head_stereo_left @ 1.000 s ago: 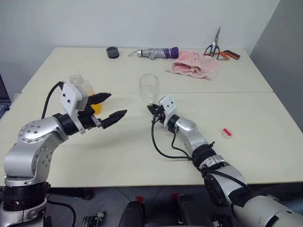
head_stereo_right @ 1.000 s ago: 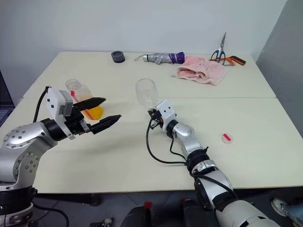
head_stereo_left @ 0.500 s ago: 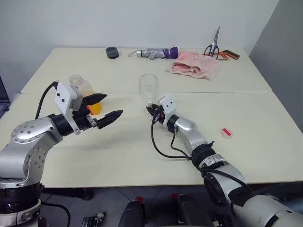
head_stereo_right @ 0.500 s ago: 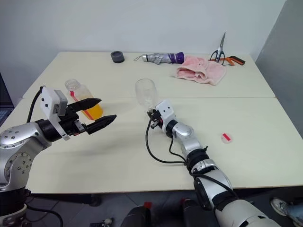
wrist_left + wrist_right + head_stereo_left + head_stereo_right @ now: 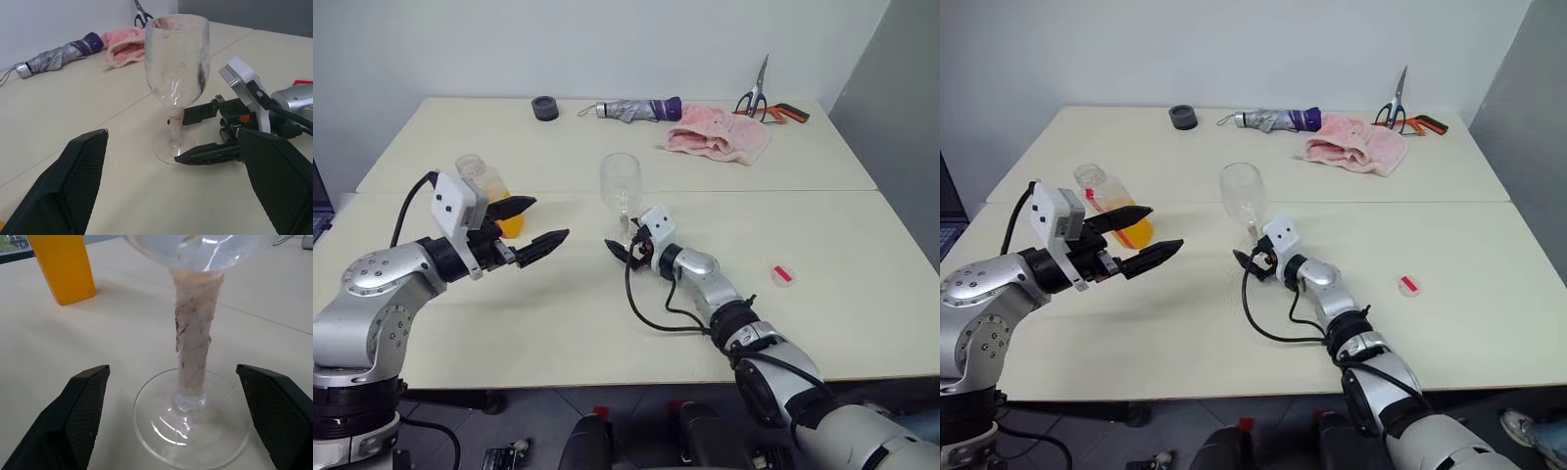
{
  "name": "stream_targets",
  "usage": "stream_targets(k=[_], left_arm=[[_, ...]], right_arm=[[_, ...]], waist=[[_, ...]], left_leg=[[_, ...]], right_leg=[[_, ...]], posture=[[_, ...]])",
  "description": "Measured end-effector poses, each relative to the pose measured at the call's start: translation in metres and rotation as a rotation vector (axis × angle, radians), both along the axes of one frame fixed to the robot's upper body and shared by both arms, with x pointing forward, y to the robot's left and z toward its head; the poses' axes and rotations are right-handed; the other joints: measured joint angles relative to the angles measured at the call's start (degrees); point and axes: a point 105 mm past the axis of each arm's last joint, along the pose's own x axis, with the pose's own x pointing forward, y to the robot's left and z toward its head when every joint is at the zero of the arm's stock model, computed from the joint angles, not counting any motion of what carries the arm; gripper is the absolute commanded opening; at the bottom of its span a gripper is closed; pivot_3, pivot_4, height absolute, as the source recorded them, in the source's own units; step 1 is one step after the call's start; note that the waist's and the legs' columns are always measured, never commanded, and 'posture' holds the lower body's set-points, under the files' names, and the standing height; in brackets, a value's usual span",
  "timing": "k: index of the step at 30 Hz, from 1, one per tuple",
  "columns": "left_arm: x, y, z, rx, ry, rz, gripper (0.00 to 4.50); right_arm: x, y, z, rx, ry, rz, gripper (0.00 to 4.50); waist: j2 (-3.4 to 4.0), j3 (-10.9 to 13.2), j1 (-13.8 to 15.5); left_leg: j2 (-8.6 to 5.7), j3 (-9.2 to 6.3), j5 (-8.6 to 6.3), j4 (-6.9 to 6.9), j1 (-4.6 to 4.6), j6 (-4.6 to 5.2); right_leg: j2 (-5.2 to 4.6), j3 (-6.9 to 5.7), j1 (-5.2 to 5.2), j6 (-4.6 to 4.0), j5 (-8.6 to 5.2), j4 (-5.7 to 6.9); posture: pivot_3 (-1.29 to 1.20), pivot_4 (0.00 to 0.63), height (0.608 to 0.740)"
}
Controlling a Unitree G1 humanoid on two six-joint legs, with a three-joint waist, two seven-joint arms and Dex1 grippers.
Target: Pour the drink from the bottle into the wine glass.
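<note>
The wine glass (image 5: pixel 620 184) stands upright on the table, empty, with its foot (image 5: pixel 190 427) flat on the surface. My right gripper (image 5: pixel 621 250) is open, one finger on either side of the stem (image 5: pixel 195 350) low down, with a gap on each side. Further left stands the bottle (image 5: pixel 480 178) with no cap on, its lower part holding the orange drink (image 5: pixel 63 269). My left gripper (image 5: pixel 534 224) hovers open just in front of the bottle, pointing toward the glass, with nothing between its fingers (image 5: pixel 80 188).
Along the far side lie a black tape roll (image 5: pixel 546 108), a folded umbrella (image 5: pixel 631 110), a pink towel (image 5: pixel 717 137) and scissors (image 5: pixel 759 93). A small red-and-white round piece (image 5: pixel 784 275) lies on the table to the right of my right arm.
My right gripper has opened and let go of the wine glass stem, sinking slightly toward the foot. The glass stays standing. My left gripper is still open beside the bottle.
</note>
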Motion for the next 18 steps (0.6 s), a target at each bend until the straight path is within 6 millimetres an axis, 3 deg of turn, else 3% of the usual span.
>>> stream_targets(k=[5,10,14,18], left_arm=[[-0.001,-0.001,-0.011,-0.040,0.023,0.014,4.50],[-0.005,0.009,-0.042,-0.089,0.103,0.098,4.50],[-0.003,0.047,-0.079,-0.118,0.160,0.340,4.50],[-0.005,0.070,-0.099,-0.121,0.178,0.483,4.50]], right_arm=[[-0.008,-0.019,-0.008,-0.033,-0.003,0.032,4.47],[-0.028,-0.048,-0.013,-0.098,-0.024,0.078,4.47],[-0.065,-0.078,-0.016,-0.129,0.045,0.167,4.47],[-0.090,-0.087,0.007,-0.127,0.037,0.226,4.47]], waist=[[0.00,0.0,0.1],[0.00,0.0,0.7],[0.04,0.0,1.3],[0.02,0.0,1.3]], left_leg=[[0.02,-0.01,0.00,0.00,-0.03,0.00],[0.04,-0.11,-0.01,0.02,-0.13,0.01],[0.04,-0.12,-0.01,0.05,-0.17,0.02],[0.01,-0.12,-0.01,0.06,-0.13,0.01]], right_leg=[[-0.03,0.00,0.00,0.01,0.00,-0.01],[-0.11,0.00,0.00,0.02,-0.01,-0.06],[-0.20,-0.04,0.00,0.03,-0.02,-0.11],[-0.06,-0.08,-0.02,0.04,-0.02,-0.10]], posture=[[0.00,0.150,0.740],[0.00,0.150,0.740],[0.00,0.150,0.740],[0.00,0.150,0.740]])
